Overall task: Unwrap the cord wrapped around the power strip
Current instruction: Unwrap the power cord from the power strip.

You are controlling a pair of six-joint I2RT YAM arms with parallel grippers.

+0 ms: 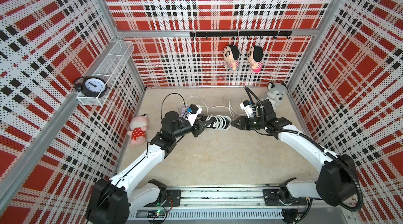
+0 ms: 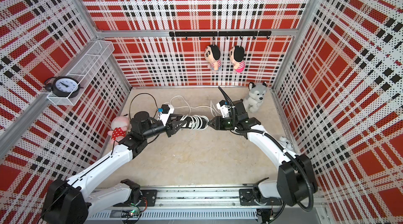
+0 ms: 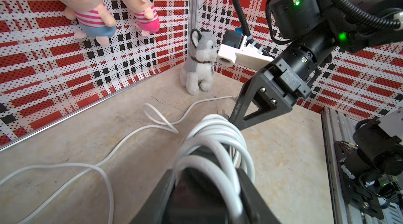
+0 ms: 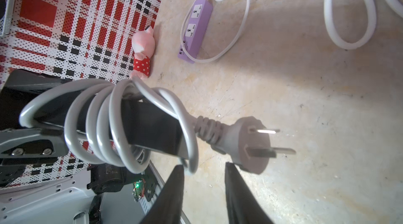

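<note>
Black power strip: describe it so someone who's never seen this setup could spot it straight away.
Start at the beige tabletop, slightly behind its middle. The black power strip is held in the left pincer. Unlike the purple strip lying flat nearby, it has white cord coiled around it.

Bare counter [image 1: 218, 159] on the power strip's [image 1: 228, 122] arm-base side, I note; loose cord [image 4: 328, 4] loops clutter its back-wall side.
</note>
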